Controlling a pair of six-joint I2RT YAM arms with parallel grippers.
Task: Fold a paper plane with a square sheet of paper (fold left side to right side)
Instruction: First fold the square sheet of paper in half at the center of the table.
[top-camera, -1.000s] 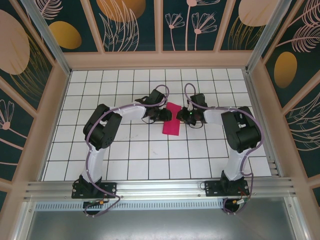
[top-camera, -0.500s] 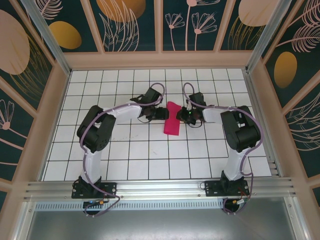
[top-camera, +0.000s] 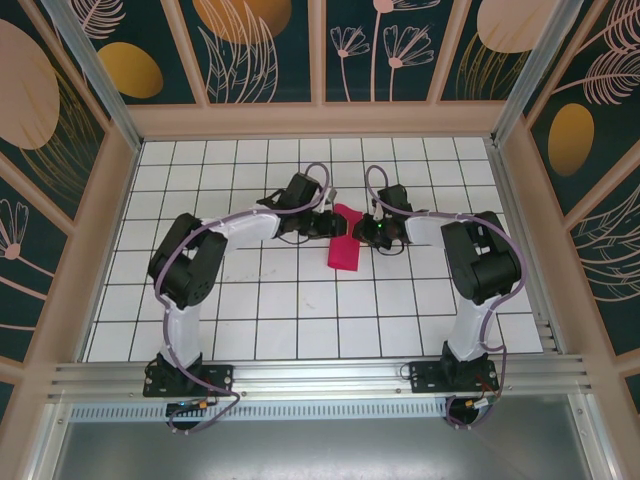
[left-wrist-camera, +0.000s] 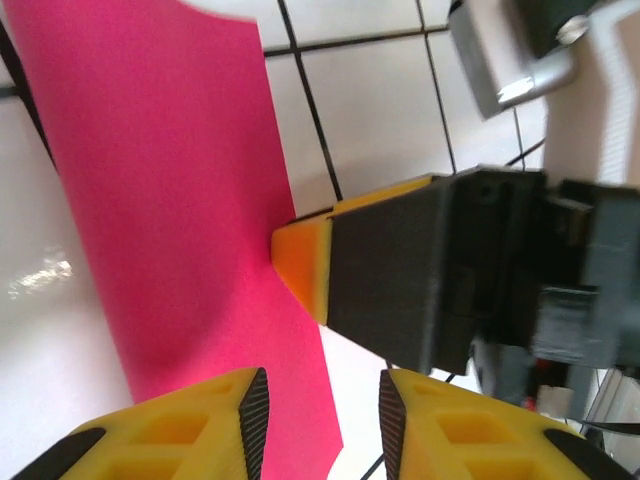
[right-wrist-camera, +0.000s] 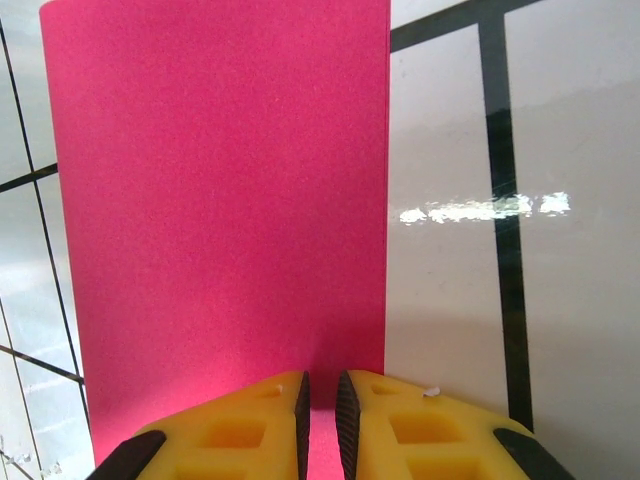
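The square sheet of paper (top-camera: 343, 247) is magenta-pink and lies on the white tiles as a narrow folded oblong, between the two grippers. My left gripper (top-camera: 327, 226) is at its left side. In the left wrist view the jaws (left-wrist-camera: 323, 405) stand apart over the paper's (left-wrist-camera: 170, 200) edge and corner, clamping nothing. My right gripper (top-camera: 366, 233) is at the right side. Its yellow fingers (right-wrist-camera: 320, 390) are almost together and rest at the middle of the paper's right edge. One orange-tipped right fingertip (left-wrist-camera: 303, 266) touches the paper's edge. No dart shape shows.
The white tiled table (top-camera: 300, 310) with black grid lines has wooden walls on three sides and an aluminium rail (top-camera: 320, 378) at the near edge. Purple cables loop above both wrists. Both arm bases stand on the rail.
The left gripper has risen at the paper's left edge, its elbow swinging left. Its jaws widened, then narrowed. The right gripper has stayed on the paper.
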